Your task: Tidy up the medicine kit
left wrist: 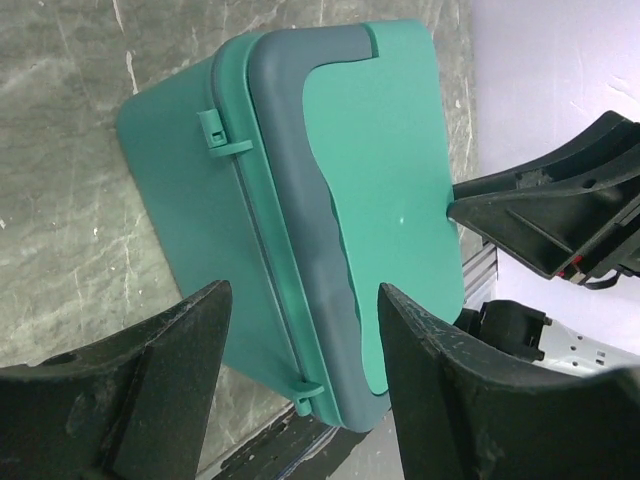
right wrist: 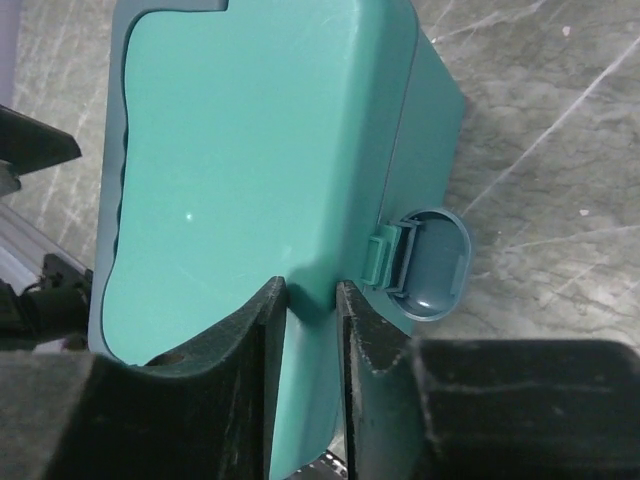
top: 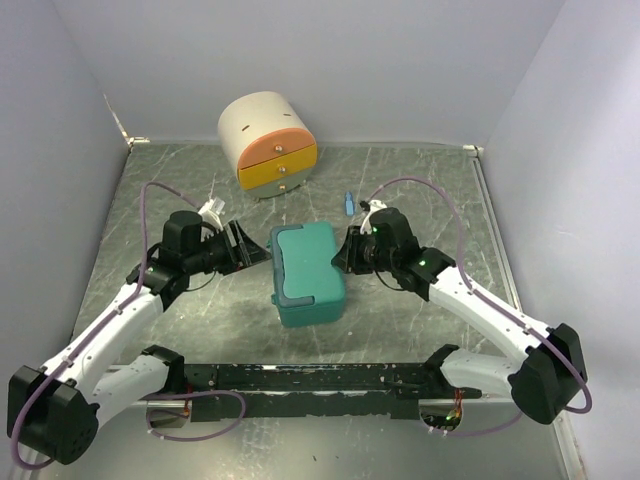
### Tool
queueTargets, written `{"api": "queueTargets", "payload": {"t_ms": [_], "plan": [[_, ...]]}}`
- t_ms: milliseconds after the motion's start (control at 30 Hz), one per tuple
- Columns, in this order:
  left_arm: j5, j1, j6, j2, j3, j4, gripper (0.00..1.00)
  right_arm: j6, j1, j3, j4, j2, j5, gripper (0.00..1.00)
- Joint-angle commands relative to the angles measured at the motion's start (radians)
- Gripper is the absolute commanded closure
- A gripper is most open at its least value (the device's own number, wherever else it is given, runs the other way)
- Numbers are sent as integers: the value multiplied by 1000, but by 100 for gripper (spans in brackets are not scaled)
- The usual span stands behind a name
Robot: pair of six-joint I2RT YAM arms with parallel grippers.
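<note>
Teal-green medicine kit [top: 307, 272] sits between the wide-spread left claw [top: 245, 246] and the narrowed right claw [top: 345, 250], grip unclear.

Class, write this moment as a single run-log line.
medicine kit closed | left gripper open, beside it | right gripper by latch, grip unclear

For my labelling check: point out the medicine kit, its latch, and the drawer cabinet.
medicine kit [top: 305, 258], top external view, middle of lid.
latch [right wrist: 432, 262], right wrist view, rounded blue flap.
drawer cabinet [top: 255, 118], top external view, cream top surface.
</note>
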Motion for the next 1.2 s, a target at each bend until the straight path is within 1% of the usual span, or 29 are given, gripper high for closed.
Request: {"api": "queueTargets", "payload": {"t_ms": [0, 133, 267, 333, 433, 500, 567, 700, 833, 900, 967, 1033, 1100, 1167], "plan": [[25, -9, 15, 14, -2, 38, 29, 14, 5, -39, 26, 29, -109, 78], [-1, -9, 29, 19, 0, 21, 29, 48, 16, -86, 81, 42, -148, 81], [-61, -9, 55, 11, 9, -26, 30, 84, 57, -102, 136, 72, -129, 82], [-113, -9, 80, 11, 19, -71, 30, 105, 86, -100, 169, 97, -108, 82], [-226, -7, 114, 19, 50, -184, 32, 136, 124, -74, 206, 139, -76, 82], [-258, -7, 153, 26, 96, -249, 32, 147, 130, -44, 193, 153, -55, 81], [-252, -7, 180, 26, 122, -275, 32, 144, 131, -20, 173, 142, -18, 78], [-207, -7, 216, 37, 128, -279, 32, 129, 131, 13, 130, 76, 70, 68], [-201, -7, 251, 53, 130, -291, 31, 115, 129, 8, 109, 9, 120, 57], [-200, -7, 267, 55, 131, -293, 31, 127, 128, -26, 125, -30, 157, 49], [-199, -7, 275, 54, 130, -296, 31, 138, 125, -66, 150, -63, 183, 37], [-195, -7, 285, 54, 130, -300, 30, 142, 119, -88, 175, -73, 176, 27], [-194, -7, 290, 57, 129, -304, 30, 136, 117, -83, 195, -58, 150, 21], [-200, -7, 293, 58, 127, -309, 30, 135, 117, -68, 205, -35, 125, 18]]}}
